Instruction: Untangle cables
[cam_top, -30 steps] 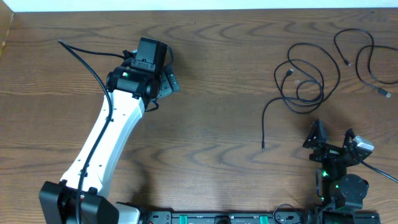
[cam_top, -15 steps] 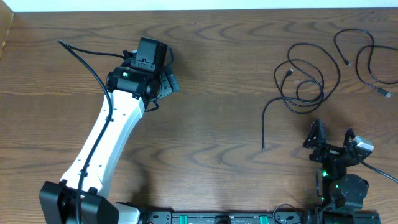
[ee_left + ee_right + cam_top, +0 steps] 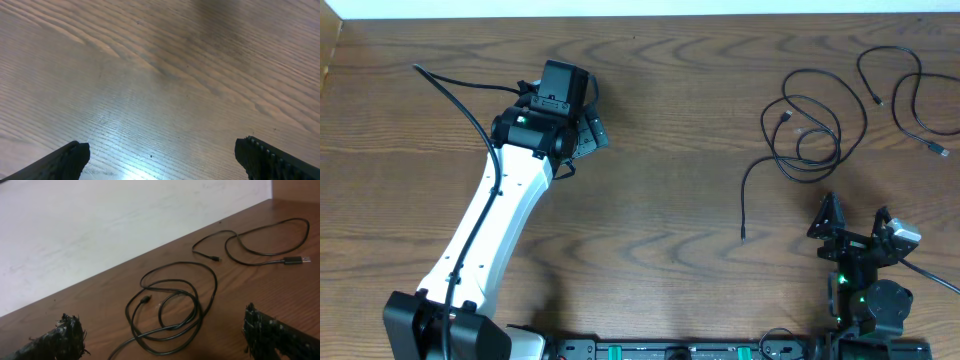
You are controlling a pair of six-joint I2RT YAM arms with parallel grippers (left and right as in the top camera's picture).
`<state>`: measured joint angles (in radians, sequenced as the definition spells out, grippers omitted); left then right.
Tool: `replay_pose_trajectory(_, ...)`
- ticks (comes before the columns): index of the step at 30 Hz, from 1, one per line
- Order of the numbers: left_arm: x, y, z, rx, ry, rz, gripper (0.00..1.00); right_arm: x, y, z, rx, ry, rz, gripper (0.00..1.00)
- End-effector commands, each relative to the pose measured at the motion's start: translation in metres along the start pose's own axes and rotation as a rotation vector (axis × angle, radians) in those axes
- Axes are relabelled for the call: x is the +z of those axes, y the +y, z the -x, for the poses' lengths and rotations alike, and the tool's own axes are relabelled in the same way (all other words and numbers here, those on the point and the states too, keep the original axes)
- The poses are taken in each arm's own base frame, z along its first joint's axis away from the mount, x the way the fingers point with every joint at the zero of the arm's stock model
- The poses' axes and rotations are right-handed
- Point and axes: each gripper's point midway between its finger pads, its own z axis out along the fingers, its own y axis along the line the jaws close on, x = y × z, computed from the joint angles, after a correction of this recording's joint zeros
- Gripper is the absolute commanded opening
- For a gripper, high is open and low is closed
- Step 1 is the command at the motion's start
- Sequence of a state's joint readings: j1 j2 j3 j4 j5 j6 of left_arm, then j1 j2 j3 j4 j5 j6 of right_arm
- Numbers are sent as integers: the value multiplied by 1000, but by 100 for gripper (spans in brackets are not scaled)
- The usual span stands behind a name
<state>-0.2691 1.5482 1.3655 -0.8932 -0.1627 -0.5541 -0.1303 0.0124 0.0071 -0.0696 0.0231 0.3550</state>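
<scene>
Right gripper point(image 3: 855, 222) sits near the front right edge of the desk point(image 3: 670, 200), jaws spread wide with nothing between them. Just beyond it, toward the far edge, lies a black cable in a loose coil point(image 3: 743, 205) of several overlapping loops. One straight tail runs back toward the front of the desk and ends a little to the left of this gripper, not touching it. In the right wrist view the coil lies ahead between the two fingertips, a small plug end lying inside its loops.

Farther off, near the far right corner, a second black cable point(image 3: 296, 260) winds in open curves and ends in a flat plug. It appears to lie apart from the coil.

Left gripper point(image 3: 162, 162) is out over the left half of the desk, also wide open and holding nothing. Only bare wood grain shows beneath it, and both cables are well apart from it.
</scene>
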Motion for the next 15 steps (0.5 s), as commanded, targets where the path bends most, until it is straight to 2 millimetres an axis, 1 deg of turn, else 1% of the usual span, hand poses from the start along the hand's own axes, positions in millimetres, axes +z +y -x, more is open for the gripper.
replay_pose_trajectory(1, -16, -1, 5, -19, -37, -25, 100, 0, 0, 0, -13, -3, -3, 99)
replay_pose_trajectory(5, -38, -1, 8, -22, -80, -62, 100, 0, 0, 0, -13, -3, -3, 99)
replay_pose_trajectory(8, -58, 2, 12, -6, -132, -93, 100, 0, 0, 0, -13, -3, -3, 99)
replay_pose_trajectory(12, -86, 11, 11, 55, -182, -119, 100, 0, 0, 0, -13, -3, -3, 99)
replay_pose_trajectory(15, -109, 16, 13, 47, -250, -162, 100, 0, 0, 0, -13, -3, -3, 99)
